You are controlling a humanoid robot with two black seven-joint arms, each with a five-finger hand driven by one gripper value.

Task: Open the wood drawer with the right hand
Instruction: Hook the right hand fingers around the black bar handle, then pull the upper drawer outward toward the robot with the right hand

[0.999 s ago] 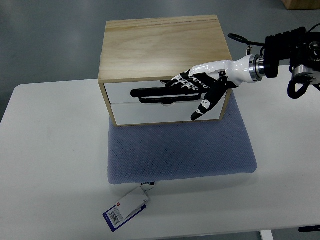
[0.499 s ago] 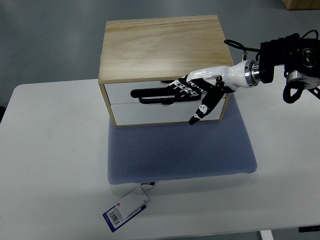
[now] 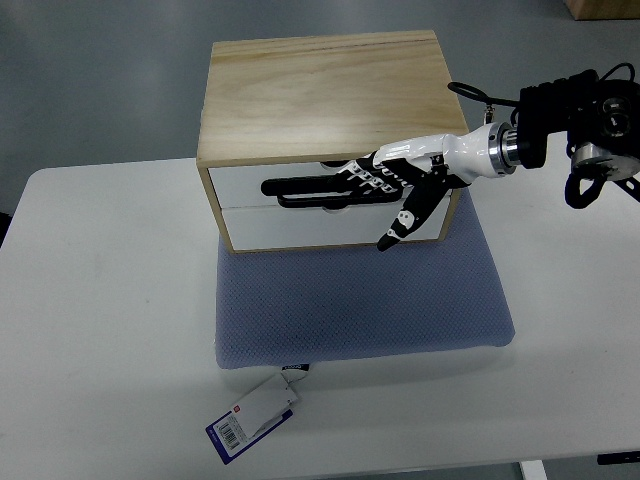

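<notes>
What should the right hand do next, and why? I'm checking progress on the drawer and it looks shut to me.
Probably curl the fingers behind the black handle on the top drawer and pull toward the robot. The right hand lies flat across the white drawer fronts of the wooden box, fingers extended at the black handle, thumb hanging over the lower drawer. Both fronts sit flush, so nothing has opened yet.

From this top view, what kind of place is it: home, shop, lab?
Probably a robot test lab: a plain white table on grey floor, a staged wooden drawer box on a blue mat with its price tag attached.
</notes>
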